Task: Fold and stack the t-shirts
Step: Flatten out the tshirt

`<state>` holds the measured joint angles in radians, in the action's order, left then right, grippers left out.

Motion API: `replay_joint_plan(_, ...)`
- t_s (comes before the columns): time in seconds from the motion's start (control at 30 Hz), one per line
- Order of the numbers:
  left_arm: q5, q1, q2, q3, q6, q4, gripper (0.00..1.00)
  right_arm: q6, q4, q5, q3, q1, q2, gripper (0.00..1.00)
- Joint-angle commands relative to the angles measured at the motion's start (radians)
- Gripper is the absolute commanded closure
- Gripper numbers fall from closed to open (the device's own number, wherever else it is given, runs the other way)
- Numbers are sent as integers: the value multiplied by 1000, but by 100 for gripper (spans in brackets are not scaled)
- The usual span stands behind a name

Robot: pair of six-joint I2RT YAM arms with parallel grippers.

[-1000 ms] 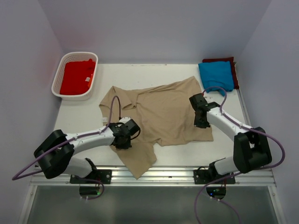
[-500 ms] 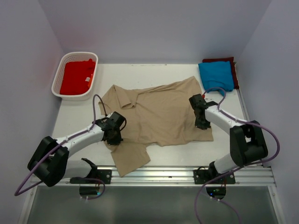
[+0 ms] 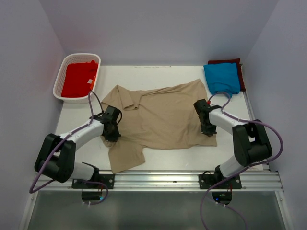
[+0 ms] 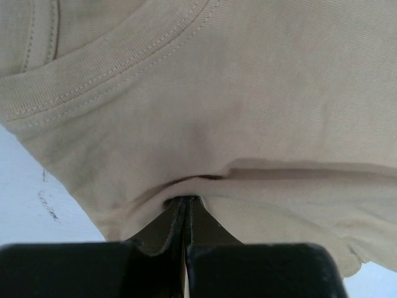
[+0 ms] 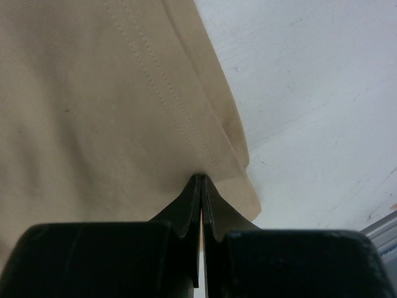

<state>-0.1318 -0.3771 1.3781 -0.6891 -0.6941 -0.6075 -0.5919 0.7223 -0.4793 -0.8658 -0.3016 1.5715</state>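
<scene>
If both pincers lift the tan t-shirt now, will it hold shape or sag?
Likely floppy: the tan cloth t-shirt puckers at the left pincer. Probably sags between grips; its near sleeve lies rumpled. Seems light: the hem at the right pincer is thin.

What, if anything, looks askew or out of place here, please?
The tan cloth t-shirt lies skewed and rumpled, one flap trailing to the near edge of the white table; nothing else stands out.

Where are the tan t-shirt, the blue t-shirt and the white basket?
tan t-shirt (image 3: pixel 163 117): top view, middle of its spread body.
blue t-shirt (image 3: pixel 221 77): top view, centre of the folded shirt.
white basket (image 3: pixel 72 99): top view, on its near wall.
</scene>
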Motion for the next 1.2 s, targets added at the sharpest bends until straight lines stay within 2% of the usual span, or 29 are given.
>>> replay_joint_plan(0.0, 14, 49, -2, -38, 65, 25, 100, -29, -8, -38, 5, 10, 4, 100)
replay_joint_plan(0.2, 28, 67, -53, -72, 90, -11, 100, -39, 8, 2, -4, 21, 70, 100)
replay_joint_plan(0.47, 83, 133, -44, -87, 130, 15, 100, -83, -18, 100, -15, 21, 134, 100)
replay_joint_plan(0.63, 109, 173, -60, -153, 156, -5, 100, -131, 42, 153, -29, 22, 130, 100)
replay_joint_plan(0.83, 151, 227, -79, -231, 182, -23, 100, -152, 150, 121, -38, 22, 59, 100)
replay_joint_plan(1.17, 236, 270, -83, -204, 212, 11, 100, -226, 368, -37, -62, 22, 21, 100)
